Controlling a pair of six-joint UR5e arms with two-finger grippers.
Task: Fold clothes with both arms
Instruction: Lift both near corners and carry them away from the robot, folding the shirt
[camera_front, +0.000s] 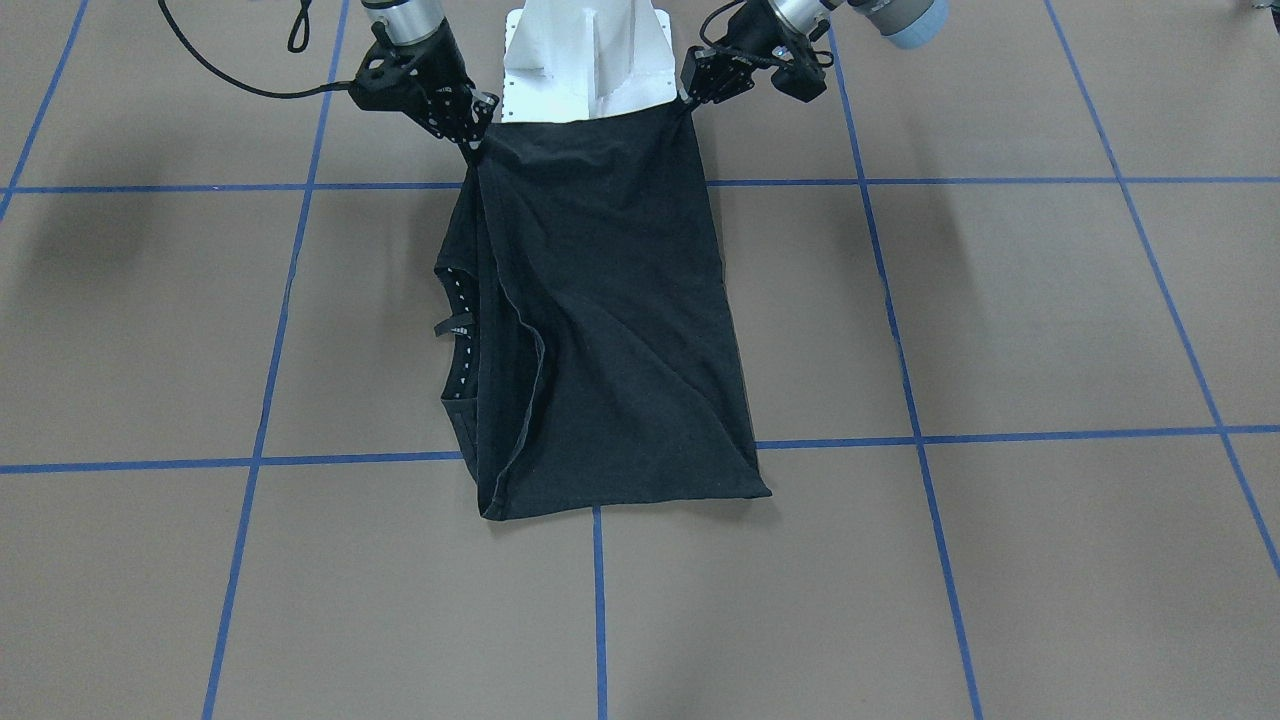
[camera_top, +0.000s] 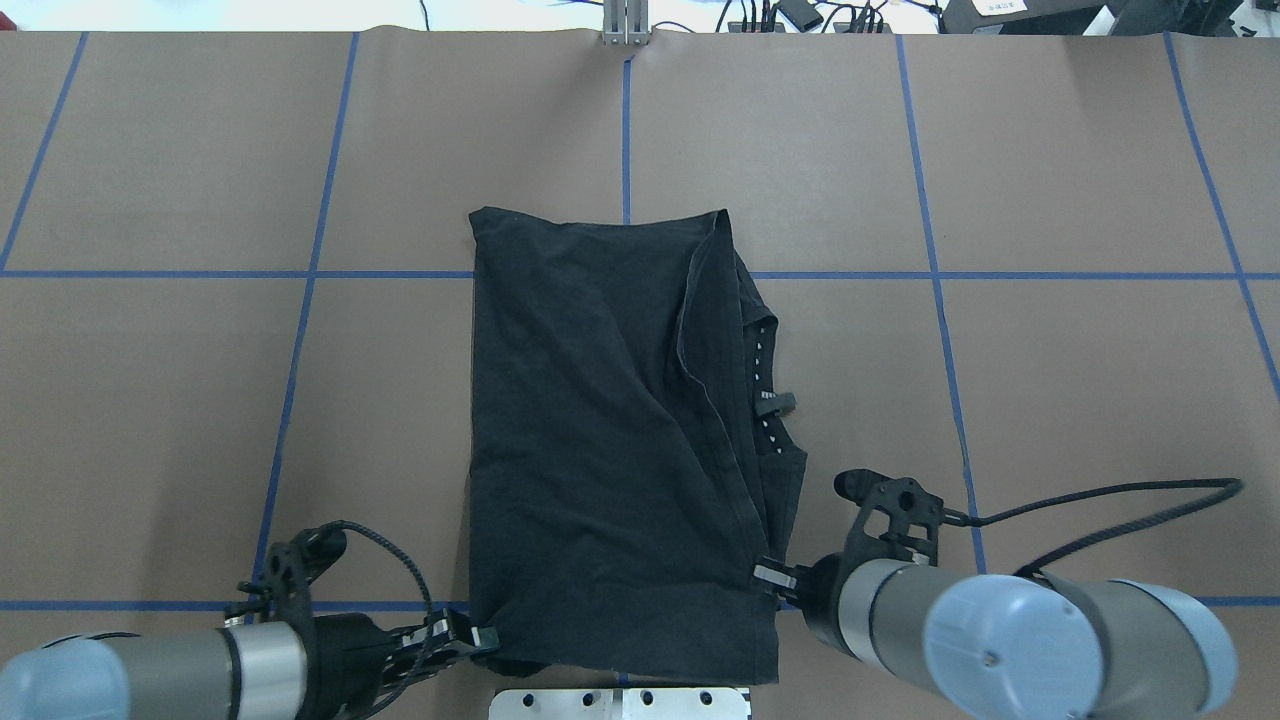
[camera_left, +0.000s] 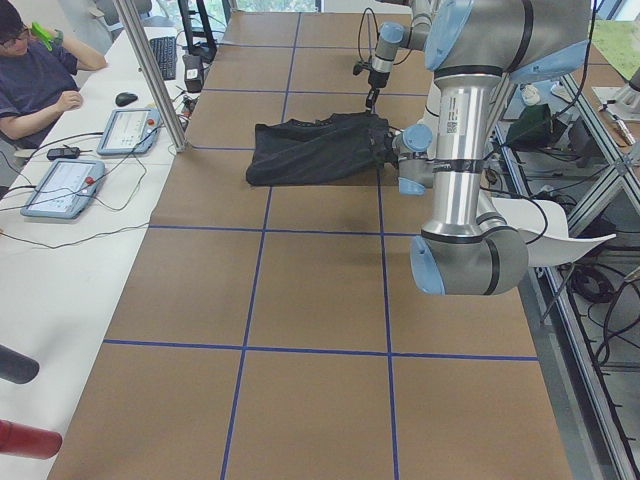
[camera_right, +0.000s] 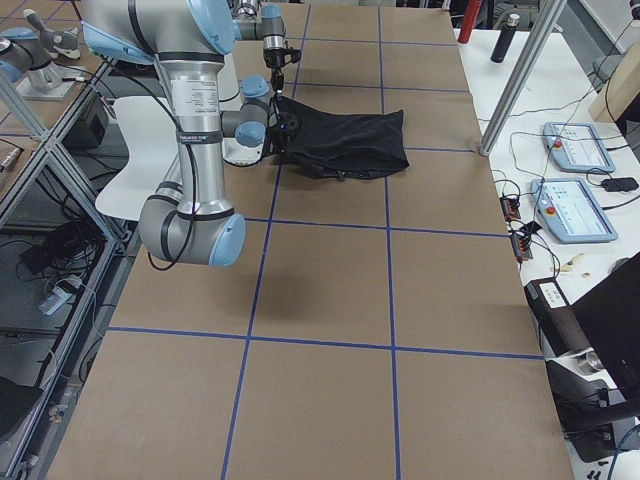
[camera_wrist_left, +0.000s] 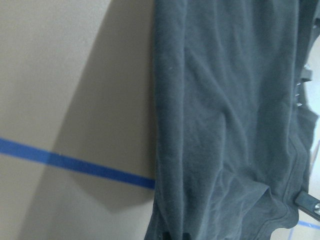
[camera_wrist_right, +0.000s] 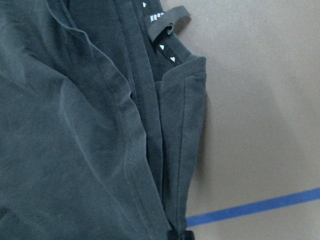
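Brown table (camera_top: 1050, 400) lying crossed by blue tape lines (camera_top: 1090, 275), white pedestal base (camera_front: 585, 60) standing at its edge, person (camera_left: 35, 85) sitting by two control tablets (camera_left: 65, 187), keyboard (camera_left: 163, 57) and mouse (camera_left: 125, 98) resting nearby
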